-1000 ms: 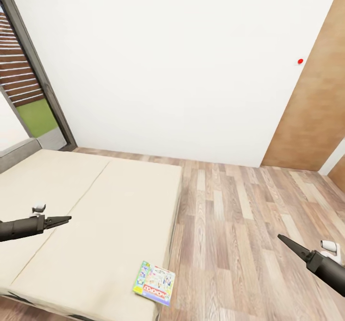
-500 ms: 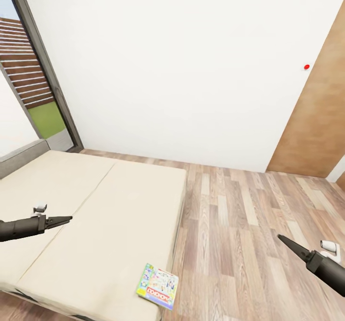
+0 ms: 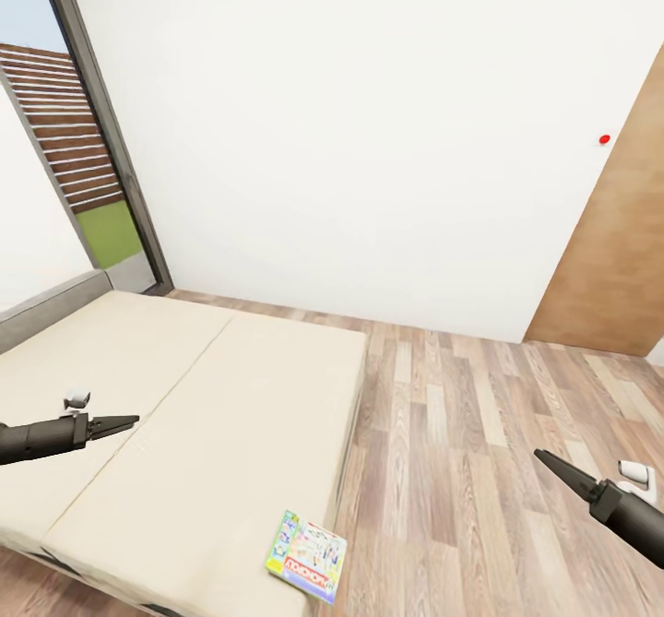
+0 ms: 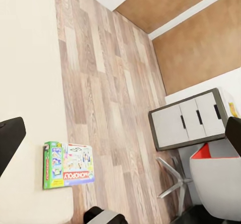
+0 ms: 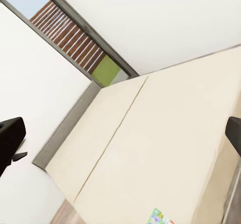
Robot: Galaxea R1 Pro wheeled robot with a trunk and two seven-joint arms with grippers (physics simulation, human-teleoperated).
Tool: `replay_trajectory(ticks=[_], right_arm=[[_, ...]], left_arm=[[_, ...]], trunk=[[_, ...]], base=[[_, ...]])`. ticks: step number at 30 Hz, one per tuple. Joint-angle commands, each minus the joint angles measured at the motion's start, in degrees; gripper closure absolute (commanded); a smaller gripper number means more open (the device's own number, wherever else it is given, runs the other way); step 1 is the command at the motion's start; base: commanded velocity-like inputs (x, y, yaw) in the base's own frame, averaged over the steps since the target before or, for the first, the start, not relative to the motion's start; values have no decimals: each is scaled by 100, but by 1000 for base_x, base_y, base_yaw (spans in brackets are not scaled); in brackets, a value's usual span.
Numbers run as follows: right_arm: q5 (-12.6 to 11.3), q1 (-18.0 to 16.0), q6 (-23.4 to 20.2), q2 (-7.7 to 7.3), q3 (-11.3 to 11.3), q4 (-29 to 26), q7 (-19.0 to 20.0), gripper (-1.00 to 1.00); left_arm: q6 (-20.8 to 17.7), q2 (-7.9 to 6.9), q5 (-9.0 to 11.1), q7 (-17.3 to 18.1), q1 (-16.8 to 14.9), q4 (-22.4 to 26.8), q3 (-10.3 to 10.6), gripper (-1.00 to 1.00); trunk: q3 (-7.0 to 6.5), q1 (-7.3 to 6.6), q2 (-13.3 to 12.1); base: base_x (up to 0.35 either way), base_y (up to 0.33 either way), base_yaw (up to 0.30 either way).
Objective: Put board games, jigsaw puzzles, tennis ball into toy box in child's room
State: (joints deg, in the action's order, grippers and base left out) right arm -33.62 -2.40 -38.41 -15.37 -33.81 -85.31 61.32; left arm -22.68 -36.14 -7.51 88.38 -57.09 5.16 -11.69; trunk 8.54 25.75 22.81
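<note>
One board game (image 3: 307,556) in my sights, a flat box with a green edge and a red "MONOPOLY" strip, lying face up at the near corner of the bed (image 3: 212,414), right by the mattress edge that meets the floor (image 3: 480,469). My left wrist camera has it too (image 4: 68,164), sitting on the cream surface just beside the planks, and the right wrist camera catches a sliver of it (image 5: 159,217) at the mattress's lower end.

The bed is plain cream, seam running across it, grey headboard (image 3: 51,308) at its far side.

Left gripper (image 3: 118,425) hovers over the mattress, well apart from the game; in the head view its fingers look pressed together, while the wrist view shows dark tips at both edges, so I cannot tell its jaw state. Same for the right gripper (image 3: 553,467), out over the floor.

Grey-fronted cabinet (image 4: 188,119) and pale chair with a red inside (image 4: 216,181) show in the left wrist view. Window (image 3: 78,174) far left, brown door (image 3: 618,239) far right.
</note>
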Motion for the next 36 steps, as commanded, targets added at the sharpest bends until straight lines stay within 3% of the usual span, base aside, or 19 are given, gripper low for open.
replay_trajectory(ticks=[1,8,12,16,18,19,21,26,31,36], right_arm=[[-28,-3,-46,-1,-1,-8,1,-100],[-23,-5,-99,5,69,-64,-76,-100],[-26,-6,-167,10,373,-253,-540,-100],[-41,-38,-233,66,938,-322,-1547,-100],[-40,-95,-222,250,1488,-360,-2560,-100],[-40,-118,-223,311,1615,-376,-2820,-100],[-44,-208,-230,492,1954,-410,-3555,-100],[-38,-359,-225,754,2477,-434,-4602,-100],[-32,-410,-74,840,2763,-441,-5029,-100],[-36,-422,97,861,2842,-433,-5141,-100]], left_arm=[[-61,1,-60,30,-6,1,-40,-100],[-50,30,-69,162,-7,2,-33,-100],[-54,217,-80,162,-5,26,-30,-100],[-66,540,-109,162,-5,64,-23,-100],[-70,739,-116,162,-4,79,-23,-100],[-71,793,-116,149,-4,81,-25,-100],[-75,977,-113,-195,-7,86,-33,-100],[-76,1360,-99,-888,-11,92,-39,-100],[-118,1590,-103,-1199,-12,183,-36,-100],[-151,1637,-103,-1254,-12,356,-19,-100]], trunk=[[3,4,11],[-63,4,11],[-100,4,11],[-137,4,11],[-156,4,11],[-165,4,11],[-184,4,11],[-230,4,11],[-277,4,11],[-323,4,11]], base=[[0,-14,93],[0,-5,93],[0,-1,93],[0,0,94],[0,0,94],[0,0,94],[0,0,94],[0,0,94],[0,0,94],[0,0,94]])
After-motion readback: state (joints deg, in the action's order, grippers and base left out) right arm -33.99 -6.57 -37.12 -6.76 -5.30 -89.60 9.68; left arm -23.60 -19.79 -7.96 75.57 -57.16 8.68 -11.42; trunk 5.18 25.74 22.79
